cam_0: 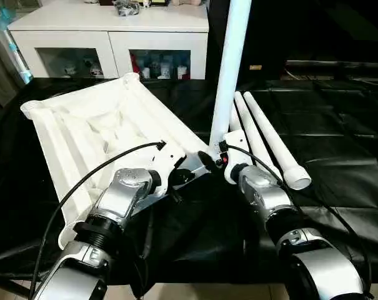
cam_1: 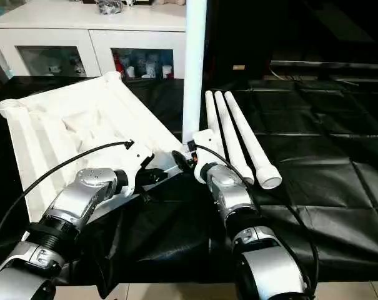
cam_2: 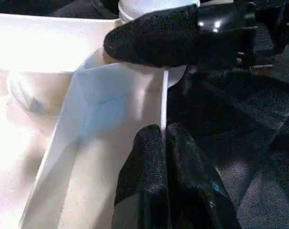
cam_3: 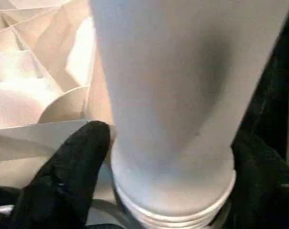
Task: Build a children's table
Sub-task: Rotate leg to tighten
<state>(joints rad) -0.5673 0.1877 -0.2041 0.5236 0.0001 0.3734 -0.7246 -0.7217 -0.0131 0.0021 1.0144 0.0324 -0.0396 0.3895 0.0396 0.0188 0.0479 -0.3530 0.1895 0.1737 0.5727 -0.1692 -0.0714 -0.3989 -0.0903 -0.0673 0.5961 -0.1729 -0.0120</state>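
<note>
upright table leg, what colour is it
Plain white, like the table top; the upright table leg shows best in the left eye view.

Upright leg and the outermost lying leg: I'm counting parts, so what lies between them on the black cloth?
Two more legs, side by side, lie between the upright leg and the outermost leg, in both eye views.
</note>
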